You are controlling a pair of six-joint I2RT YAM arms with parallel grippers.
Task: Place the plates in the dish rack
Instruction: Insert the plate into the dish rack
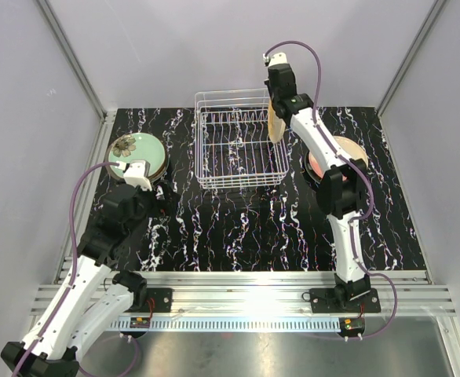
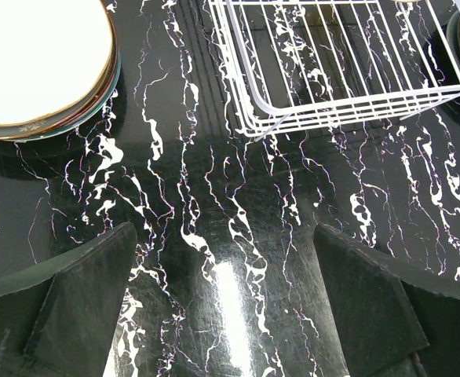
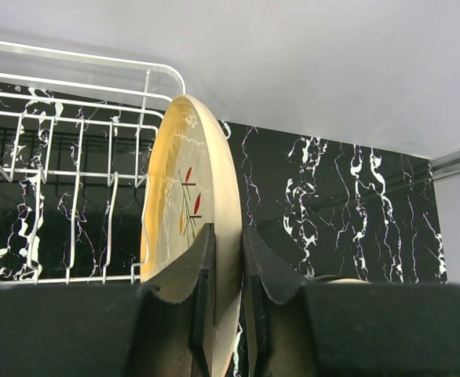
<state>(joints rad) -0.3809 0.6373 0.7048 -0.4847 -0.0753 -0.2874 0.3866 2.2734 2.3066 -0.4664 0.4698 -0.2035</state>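
Your right tool (image 3: 228,239) pinches the cream plate (image 3: 184,184) by its rim, on edge at the dish rack (image 1: 242,187)'s right side, likely to slot between prongs. Your left tool (image 2: 226,302) hangs spread above the tabletop (image 2: 214,181).

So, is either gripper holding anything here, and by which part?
The right gripper pinches a round cream plate with red and yellow marks by its rim, on edge. The left gripper is open and empty.
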